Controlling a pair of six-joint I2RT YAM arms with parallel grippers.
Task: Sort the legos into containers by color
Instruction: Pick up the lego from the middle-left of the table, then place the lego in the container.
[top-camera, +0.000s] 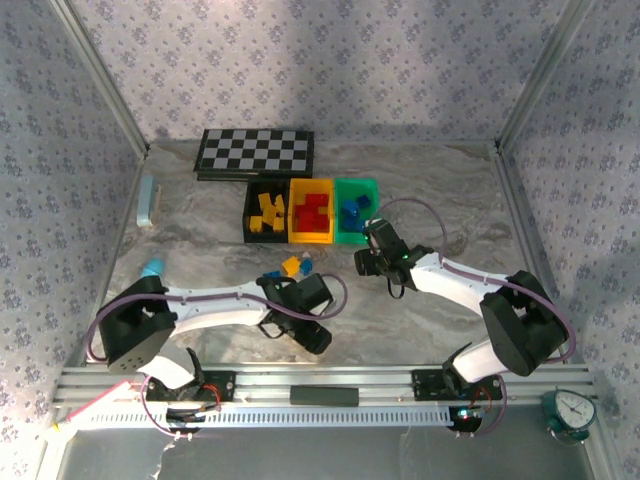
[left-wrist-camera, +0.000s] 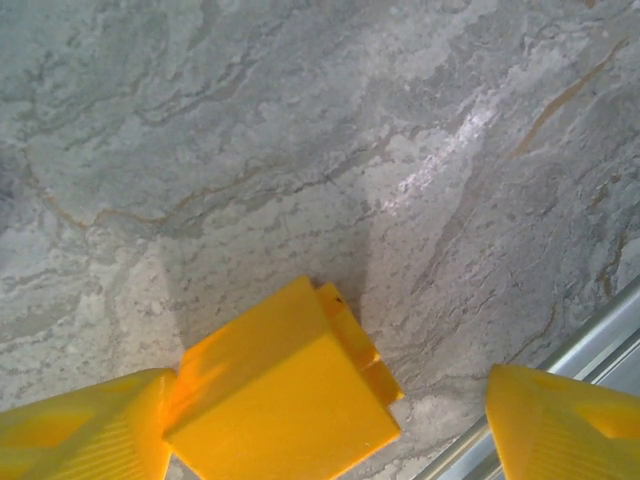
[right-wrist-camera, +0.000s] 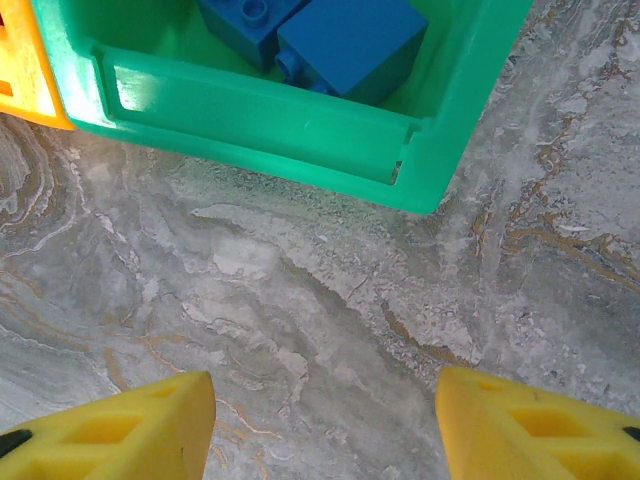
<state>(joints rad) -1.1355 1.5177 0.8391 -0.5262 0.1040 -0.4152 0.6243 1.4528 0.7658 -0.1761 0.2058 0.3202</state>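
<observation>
We see the marble table (top-camera: 200, 220) carrying the whole job, with a checkerboard (top-camera: 255, 152) lying flat at its far edge, clear of the sorting; just in front of it the three bins stand wall to wall in a row, which puts every drop within a short reach of either arm. The black bin (top-camera: 247, 228) holds yellow bricks (top-camera: 267, 212), the yellow bin (top-camera: 311, 239) red bricks (top-camera: 312, 212), and the green bin (right-wrist-camera: 260, 125) blue bricks (right-wrist-camera: 350, 40), so the colour rule is plain from what lies in each.

The right gripper (right-wrist-camera: 325, 420) hangs low over bare table just before the green bin's near wall, its jaws spread with nothing between them; we judge it waits there because blue is the bin nearest its side.

The left gripper (left-wrist-camera: 330, 420) is down at the table near the middle, jaws apart and straddling a loose yellow brick (left-wrist-camera: 290, 390); the brick lies on the table, touching one finger (left-wrist-camera: 90, 430) while the other stands well clear, so it is not clamped; we judge a pick-up is in hand, bound for the black bin. A small blue brick (top-camera: 306, 264) lies loose beside another yellow brick, nearer the bins.
</observation>
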